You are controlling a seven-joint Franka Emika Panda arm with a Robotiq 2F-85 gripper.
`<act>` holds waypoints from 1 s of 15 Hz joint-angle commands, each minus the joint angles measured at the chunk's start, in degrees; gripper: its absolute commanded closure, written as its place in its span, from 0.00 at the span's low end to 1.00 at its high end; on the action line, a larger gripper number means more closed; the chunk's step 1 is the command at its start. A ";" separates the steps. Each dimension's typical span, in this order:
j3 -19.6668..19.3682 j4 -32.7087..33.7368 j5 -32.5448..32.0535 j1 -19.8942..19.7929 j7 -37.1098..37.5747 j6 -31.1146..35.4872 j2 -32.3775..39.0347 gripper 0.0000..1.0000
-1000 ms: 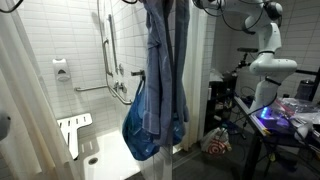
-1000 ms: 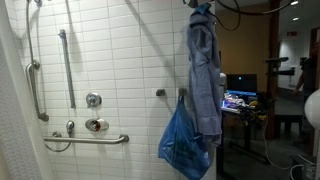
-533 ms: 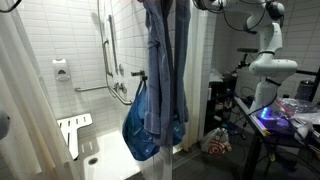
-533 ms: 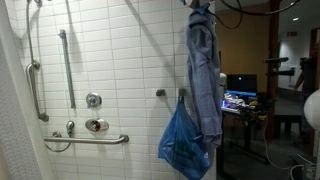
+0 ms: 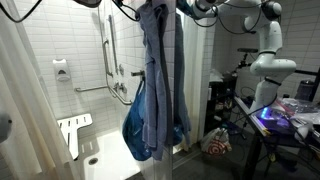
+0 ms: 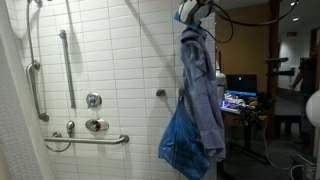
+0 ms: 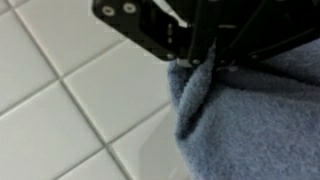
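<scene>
A slate-blue garment [image 6: 203, 90], faded paler along its folds, hangs before glossy white tiles [image 6: 120, 50] ruled into a brick-like pattern by thin grey grout lines. The plastic bag [image 6: 182, 148] beneath it is a brighter, more saturated royal blue. In the wrist view the gripper [image 7: 205, 62] is matte black, and the cloth there reads as a soft grey-blue with a fuzzy nap and no print. The grab bars [image 6: 66, 65] are silver chrome. The shower curtain [image 5: 25, 95] and the fold-down seat [image 5: 72, 130] are white, as is the robot arm [image 5: 270, 55]. A monitor [image 6: 240, 95] glows blue.
</scene>
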 commanded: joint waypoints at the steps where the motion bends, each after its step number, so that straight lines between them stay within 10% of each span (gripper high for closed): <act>1: 8.21 3.15 -0.53 -6.99 0.49 -1.83 1.90 0.99; 11: 27.42 3.52 3.48 -19.34 -1.75 -6.11 -0.22 0.99; 15: 25.00 2.03 14.41 -17.62 -8.27 -6.68 -4.38 0.94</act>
